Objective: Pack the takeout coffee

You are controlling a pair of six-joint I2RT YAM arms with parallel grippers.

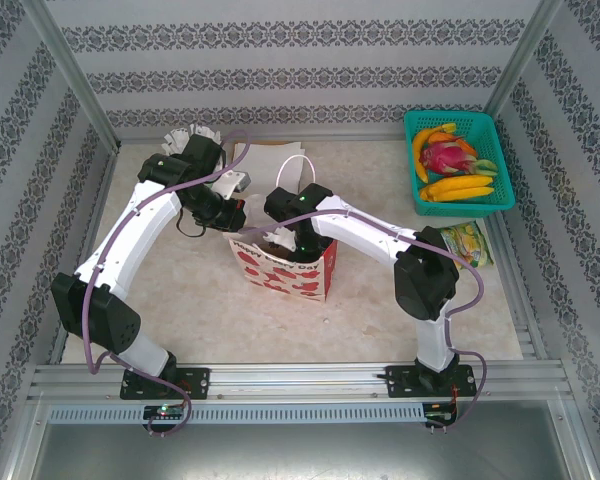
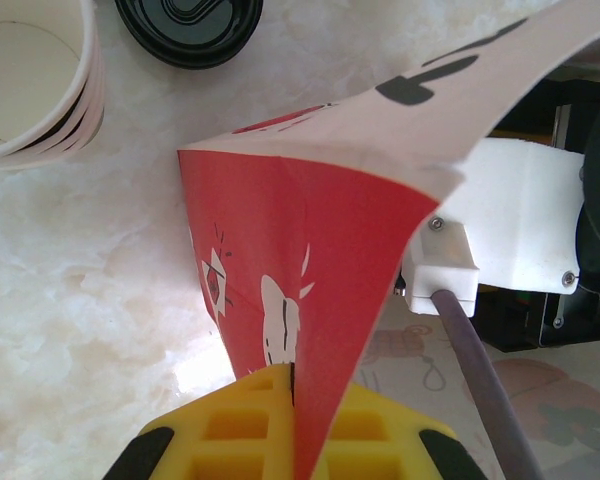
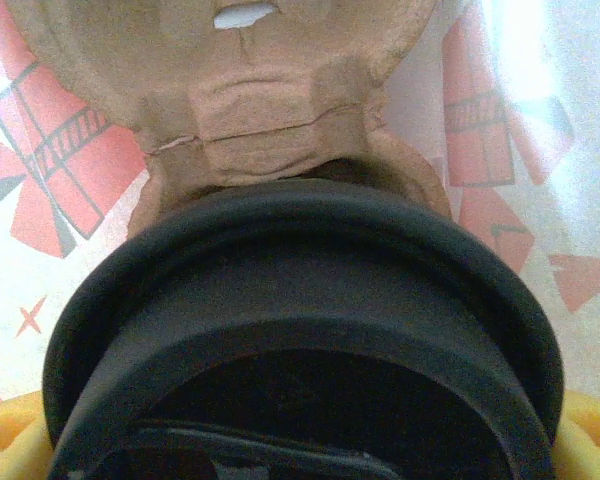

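The takeout coffee shows in the right wrist view as a round black lid; its olive body is hidden beneath the lid. My right gripper is shut on it, with yellow fingertips showing at both sides. The cup hangs inside the red-and-white paper bag, just over a brown cardboard cup carrier. From above, the right gripper reaches down into the bag's mouth. My left gripper is shut on the bag's upper rim, holding it up at its left side.
A stack of lidless paper cups and loose black lids sit beyond the bag on the left. A teal basket of fruit stands at the back right, with a snack packet in front of it. White paper lies behind the bag.
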